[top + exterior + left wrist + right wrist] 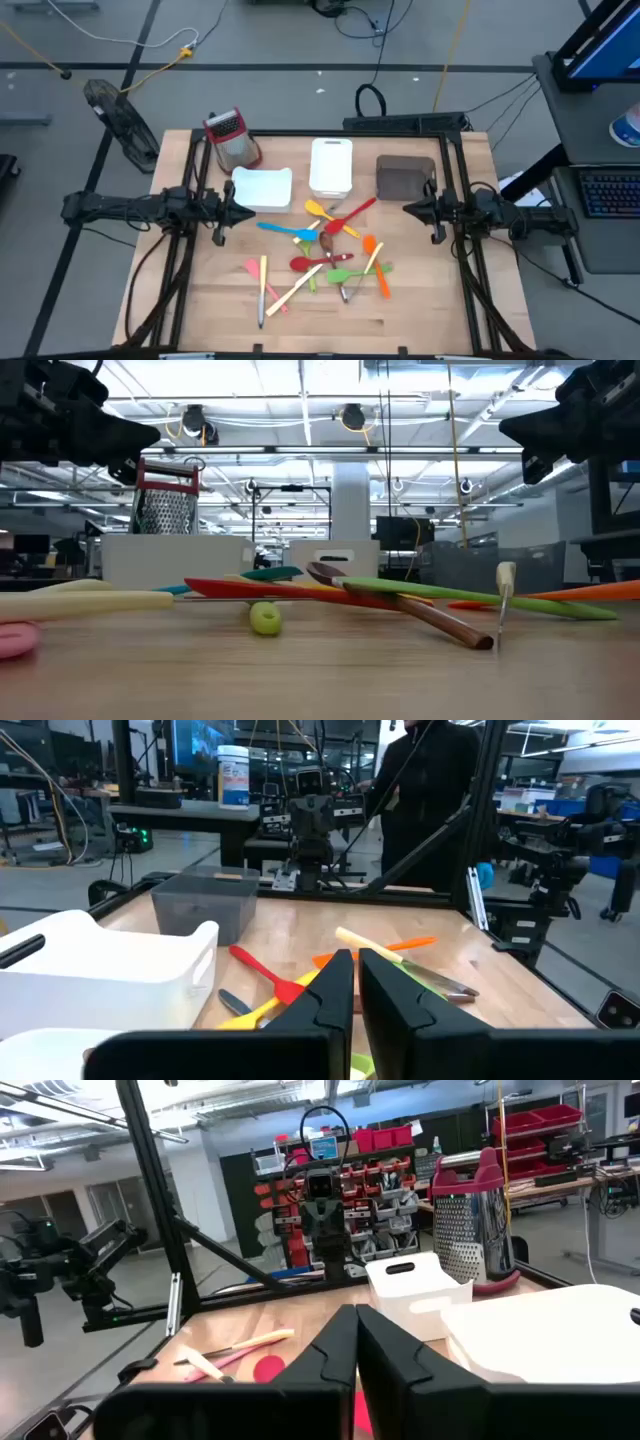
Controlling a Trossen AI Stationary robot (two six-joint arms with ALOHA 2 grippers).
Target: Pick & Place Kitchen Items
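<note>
A: Which step? 
B: None begun: left gripper [247, 212] and right gripper [406, 209] hover at the sides, jaws closed, empty. Utensils [322, 255] lie heaped mid-surface.
A: Next? 
B: Probably open, descend on one, carry to a tray [331, 165].

Red, orange, green, blue, yellow utensils [325, 250]; 2 white trays [263, 188]; brown tray [404, 178].

About a dozen utensils [325, 250], three trays [331, 165], one grater [228, 138].

table [420, 300]: pale smooth wood | grater [229, 140]: shiny metal | trays [331, 165]: probably matt plastic
</note>
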